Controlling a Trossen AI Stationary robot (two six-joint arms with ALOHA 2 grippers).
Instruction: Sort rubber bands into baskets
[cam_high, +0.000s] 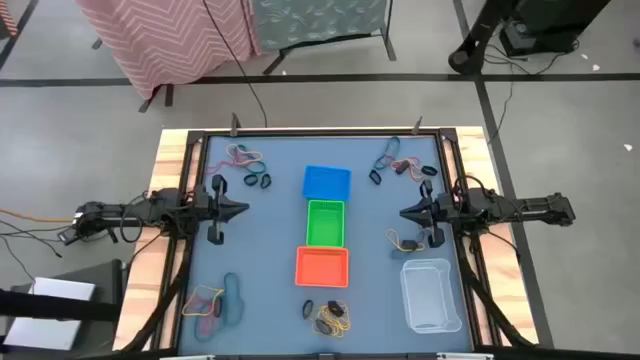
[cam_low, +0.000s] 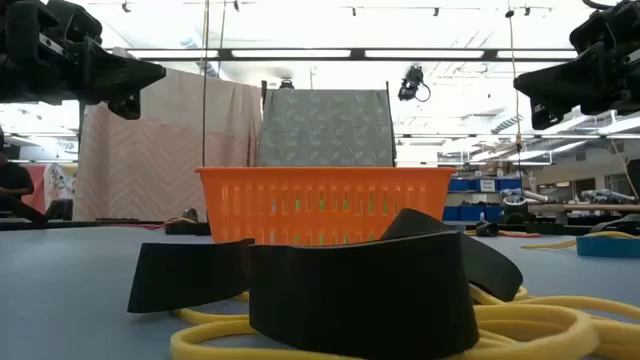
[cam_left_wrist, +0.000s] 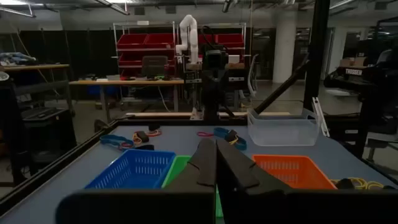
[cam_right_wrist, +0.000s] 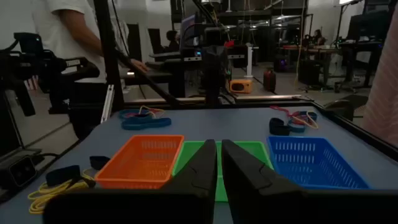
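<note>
Two robot arms hover over a blue table (cam_high: 275, 250), each pincer closed and holding nothing. The left gripper (cam_high: 243, 209) and the right gripper (cam_high: 404, 213) point at each other across a column of three baskets standing between them: the blue basket (cam_high: 326, 182) at the far end, the green basket (cam_high: 325, 222) directly between the two fingertips, and the orange basket (cam_high: 322, 266) nearest the table's front edge. A clear tub (cam_high: 431, 293) sits just in front of the right gripper, on its own side of the table. The rubber bands lie in loose clusters on the surface: one (cam_high: 250, 168) beyond the left gripper, another (cam_high: 398, 164) beyond the right gripper, a third (cam_high: 212, 302) in front of the left gripper, a fourth (cam_high: 331, 316) in front of the orange basket, and a few yellow loops (cam_high: 405, 242) just below the right gripper's fingers. A person (cam_right_wrist: 71, 31) stands beyond the table
</note>
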